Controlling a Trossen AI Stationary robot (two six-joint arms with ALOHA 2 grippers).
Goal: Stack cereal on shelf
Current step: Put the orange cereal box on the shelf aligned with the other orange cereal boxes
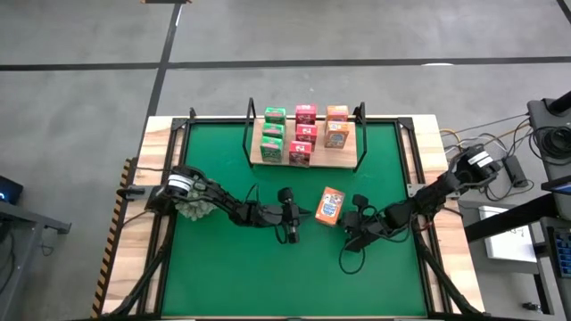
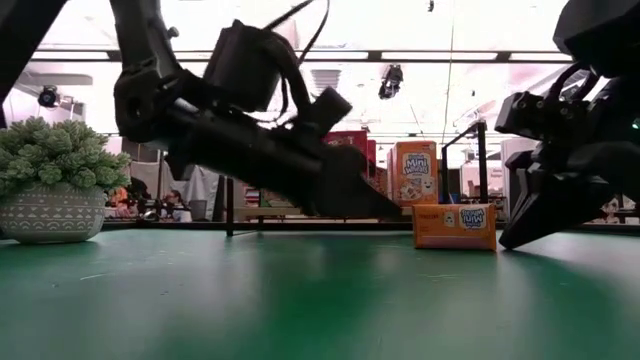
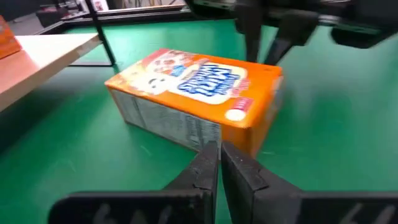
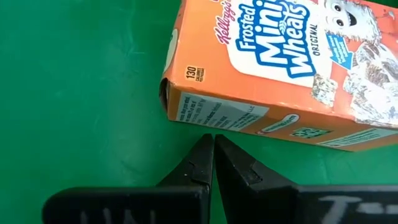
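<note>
Eight cereal boxes [image 1: 302, 132] sit on the shelf [image 1: 346, 158]; the last orange box [image 1: 331, 206] lies flat between the closed, empty left gripper [image 1: 298, 214] and right gripper [image 1: 351, 234].

Nine cereal boxes in all — three green [image 1: 274, 115], three pink-red [image 1: 305, 113], three orange [image 1: 337, 114]; eight sit on one shelf [image 1: 343, 159], one orange box [image 1: 330, 206] lies on the table [image 1: 223, 259].

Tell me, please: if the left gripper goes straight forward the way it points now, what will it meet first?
Most likely the orange cereal box lying flat on the mat. The shut left gripper points at the box's near edge, seemingly just short of touching.
</note>
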